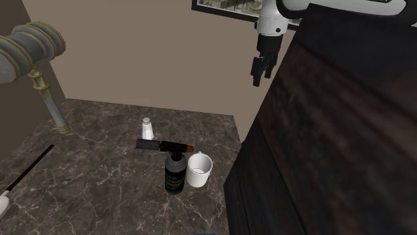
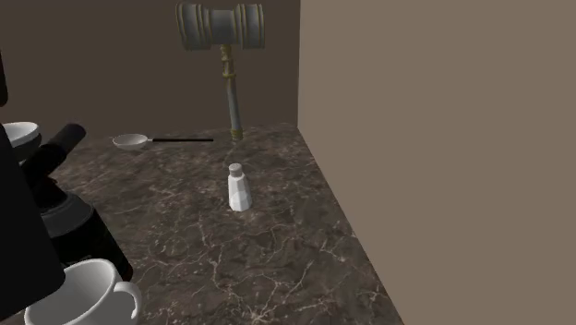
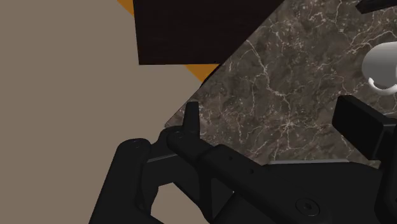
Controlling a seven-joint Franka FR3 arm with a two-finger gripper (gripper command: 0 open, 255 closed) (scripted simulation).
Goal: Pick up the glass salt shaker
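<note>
**K:** Zero steps done?
**M:** Right. Hand (image 1: 262,75) released, high up, well apart from the salt shaker (image 1: 147,128). It's upright mid-tabletop (image 1: 93,197). Approach, grasp and lift all remain.

Veined dark marble counter (image 1: 87,183), dark wood-grain cabinet (image 1: 334,153), smooth white mug (image 1: 199,175), matt black tool (image 1: 262,75)

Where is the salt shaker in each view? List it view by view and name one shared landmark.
Shoulder view: the salt shaker stands mid-counter, behind the black bottle and the mug.
Second exterior view: the shaker stands upright near the centre; the mug sits at the lower left.
Wrist view: a counter corner, with the mug beyond the fingers.
Shared landmark: the white mug.
</note>
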